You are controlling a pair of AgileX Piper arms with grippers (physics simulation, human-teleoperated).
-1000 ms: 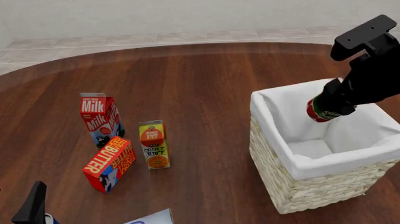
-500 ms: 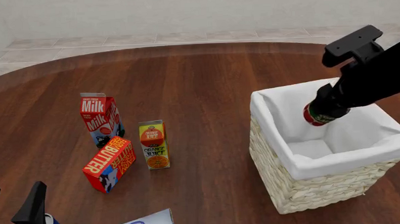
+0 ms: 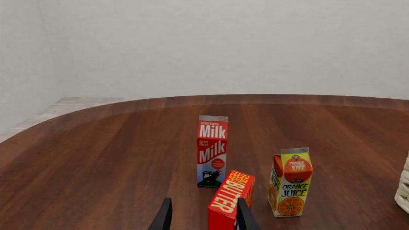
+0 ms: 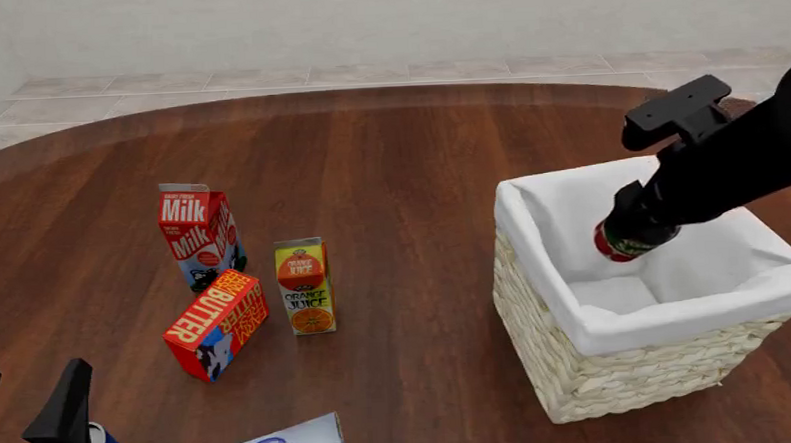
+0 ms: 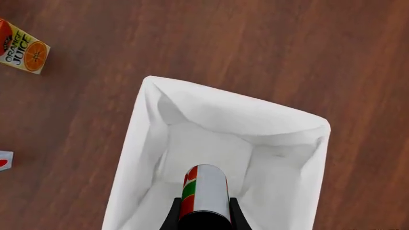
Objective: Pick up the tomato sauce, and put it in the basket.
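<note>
Holding the tomato sauce can (image 4: 620, 244) between its fingers, the right gripper (image 4: 632, 233) hangs over the open top of the basket (image 4: 602, 368), with the can tilted and its lower end down among the white lining, clear of the basket floor. In the right wrist view the can (image 5: 203, 190) points down toward the lined bottom of the basket (image 5: 142, 129). The left gripper (image 4: 27, 403) sits low at the near left edge of the counter (image 4: 393, 172) with its fingers spread apart and nothing between them. A milk carton (image 4: 197, 234), a butter box (image 4: 215, 322) and an orange juice carton (image 4: 303, 285) stand together left of the basket.
</note>
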